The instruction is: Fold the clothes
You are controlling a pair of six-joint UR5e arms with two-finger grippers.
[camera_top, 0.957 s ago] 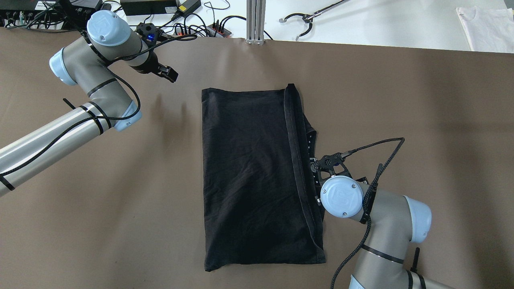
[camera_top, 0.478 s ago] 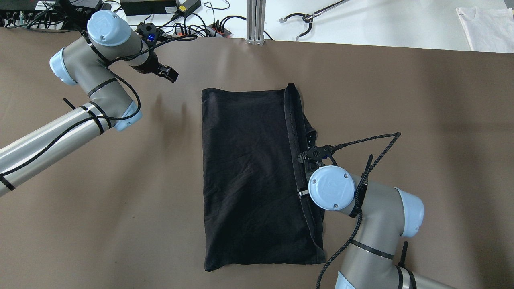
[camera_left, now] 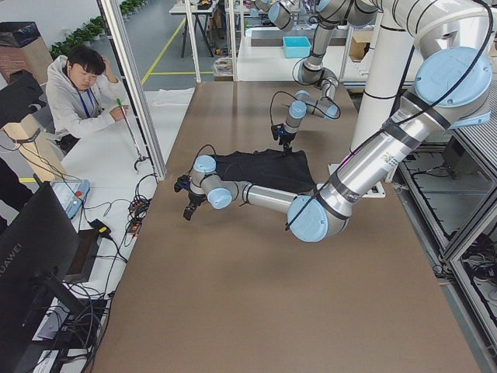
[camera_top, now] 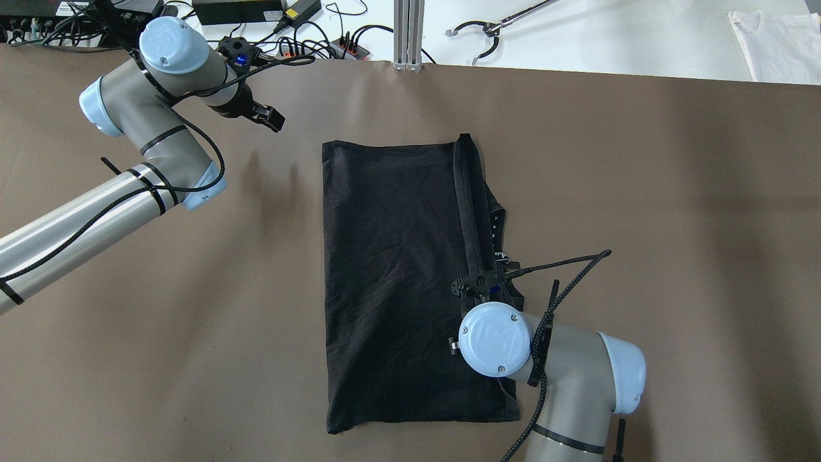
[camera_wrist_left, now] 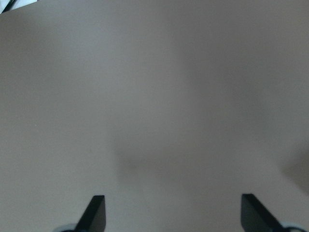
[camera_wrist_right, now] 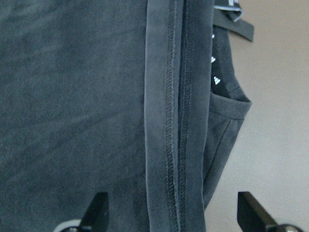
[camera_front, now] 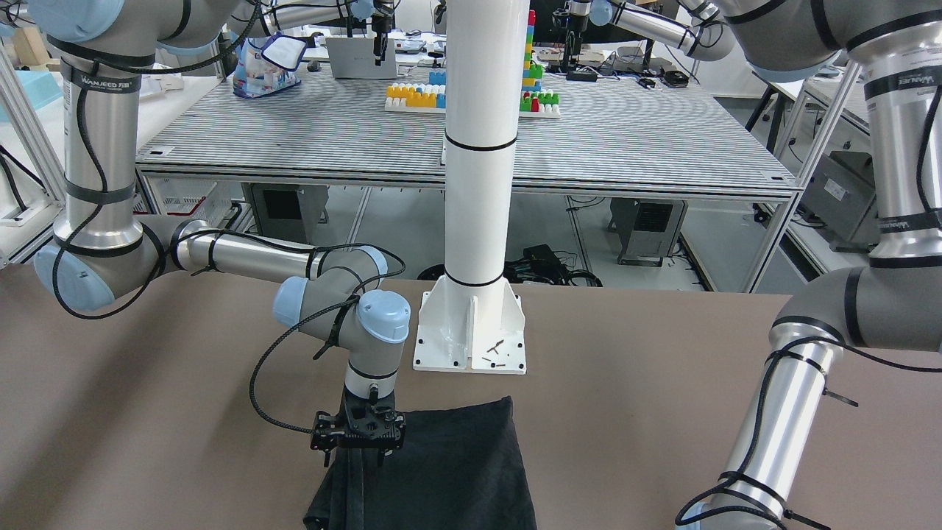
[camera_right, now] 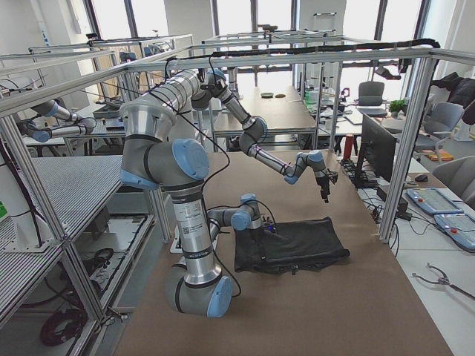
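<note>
One black piece of clothes (camera_top: 397, 276) lies flat in the middle of the table (camera_top: 641, 192). The right gripper (camera_wrist_right: 174, 215) is over its 3 o'clock hem with jaws spread wide. The left gripper (camera_top: 268, 118) hangs at 10 o'clock, jaws spread too.

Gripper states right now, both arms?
Left gripper: open, empty, over bare table.
Right gripper: open, holding nothing, above the black cloth hem.

Place: robotics lab
Frames: aluminium posts (camera_right: 409, 141) round the counter (camera_top: 641, 192)
Arms: more robot arms (camera_front: 647, 24) at a second counter (camera_front: 662, 140)
Gear: monitor (camera_left: 35, 256), cables (camera_top: 349, 35), power supply (camera_top: 237, 9)
People: a person (camera_left: 78, 93) seated alongside
</note>
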